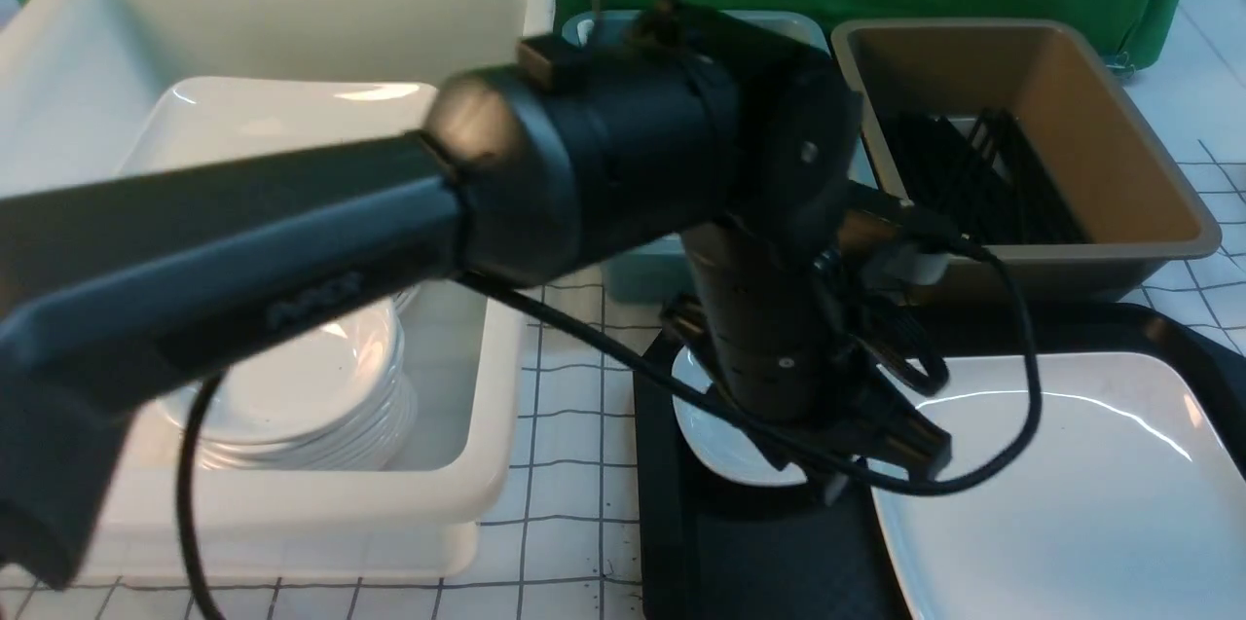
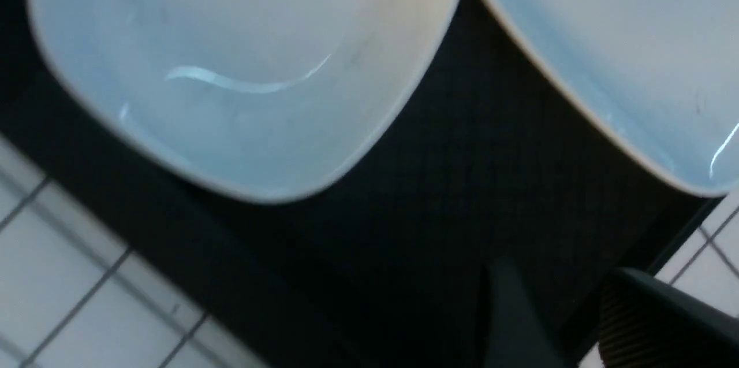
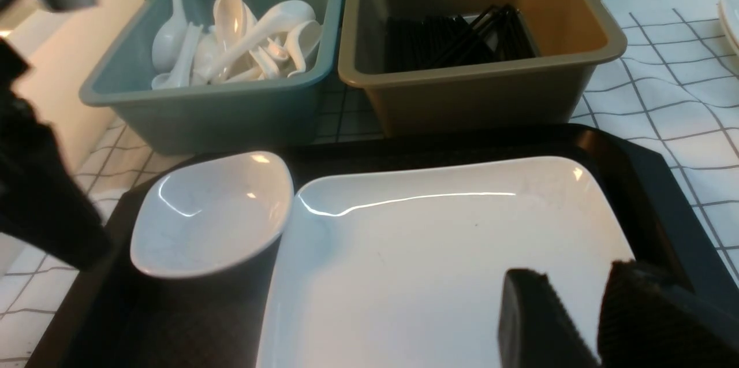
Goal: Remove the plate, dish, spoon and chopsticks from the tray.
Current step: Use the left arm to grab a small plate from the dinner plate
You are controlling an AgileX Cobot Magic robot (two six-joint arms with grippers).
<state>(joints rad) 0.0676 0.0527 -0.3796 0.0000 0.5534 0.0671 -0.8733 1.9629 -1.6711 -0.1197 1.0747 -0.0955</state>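
On the black tray [image 1: 750,542] sit a small deep white dish [image 1: 715,430] and the large white plate [image 1: 1061,484], side by side. My left gripper [image 1: 881,474] hangs low over the tray between them. In the left wrist view its fingers [image 2: 511,322] stand apart over bare tray [image 2: 433,212], open and holding nothing, with the dish [image 2: 242,67] and the plate [image 2: 623,50] beyond them. My right gripper [image 3: 577,310] is part open, held high and back from the plate. No spoon or chopsticks show on the tray.
A cream bin [image 1: 292,17] at the left holds stacked white plates [image 1: 292,396]. Behind the tray, a teal bin [image 3: 231,108] holds several white spoons [image 3: 242,38] and a brown bin [image 3: 479,90] holds black chopsticks [image 3: 456,38]. My left arm [image 1: 292,231] crosses the front view.
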